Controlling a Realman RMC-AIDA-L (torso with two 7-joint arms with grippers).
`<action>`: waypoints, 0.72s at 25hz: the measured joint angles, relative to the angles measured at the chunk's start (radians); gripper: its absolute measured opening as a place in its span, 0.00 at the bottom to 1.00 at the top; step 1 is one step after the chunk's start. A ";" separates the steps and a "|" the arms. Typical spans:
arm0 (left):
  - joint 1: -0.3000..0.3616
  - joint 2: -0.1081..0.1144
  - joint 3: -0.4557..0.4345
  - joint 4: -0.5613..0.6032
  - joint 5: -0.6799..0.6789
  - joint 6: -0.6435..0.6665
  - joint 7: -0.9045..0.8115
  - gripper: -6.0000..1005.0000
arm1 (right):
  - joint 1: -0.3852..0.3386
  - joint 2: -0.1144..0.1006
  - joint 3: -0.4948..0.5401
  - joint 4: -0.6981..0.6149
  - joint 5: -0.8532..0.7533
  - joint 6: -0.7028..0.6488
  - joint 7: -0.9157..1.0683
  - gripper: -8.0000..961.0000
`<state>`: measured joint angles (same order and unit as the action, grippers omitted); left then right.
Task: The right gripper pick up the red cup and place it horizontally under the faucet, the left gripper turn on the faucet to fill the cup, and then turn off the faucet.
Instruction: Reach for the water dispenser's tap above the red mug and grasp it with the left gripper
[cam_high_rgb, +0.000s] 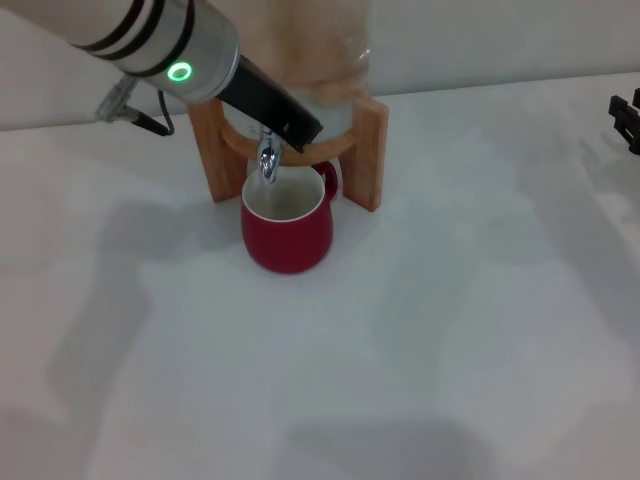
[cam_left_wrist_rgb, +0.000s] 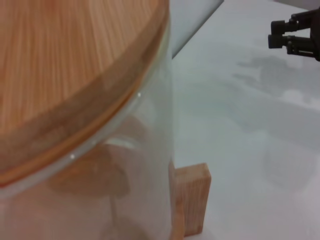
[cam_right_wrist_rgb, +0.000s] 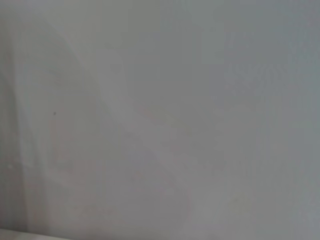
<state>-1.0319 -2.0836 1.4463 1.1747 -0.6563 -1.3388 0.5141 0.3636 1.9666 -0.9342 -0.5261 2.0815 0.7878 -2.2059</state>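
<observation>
The red cup stands upright on the tabletop directly under the faucet, in front of the wooden stand. The left gripper reaches to the faucet lever (whether its fingers are apart or together I cannot tell). The right gripper is parked well apart at the edge, its finger state likewise unclear. Judging by this, the lever needs a gentle push, without nudging the cup.

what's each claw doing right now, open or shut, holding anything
Left claw: at the faucet above the red cup; open or shut cannot be told.
Right claw: parked at the table's right edge, holding nothing; open or shut cannot be told.
</observation>
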 joint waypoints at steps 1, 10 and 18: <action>0.000 0.000 0.001 0.006 0.000 0.004 0.000 0.05 | 0.000 0.000 0.000 0.000 0.000 0.000 0.000 0.32; 0.013 0.000 0.055 0.098 0.000 0.005 -0.024 0.05 | -0.001 -0.002 0.000 0.008 0.000 -0.002 0.000 0.32; 0.104 -0.002 0.103 0.237 -0.018 -0.042 -0.099 0.05 | -0.002 -0.003 0.000 0.008 0.004 -0.013 0.000 0.32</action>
<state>-0.9283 -2.0858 1.5494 1.4119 -0.6748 -1.3805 0.4147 0.3611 1.9634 -0.9342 -0.5184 2.0851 0.7746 -2.2057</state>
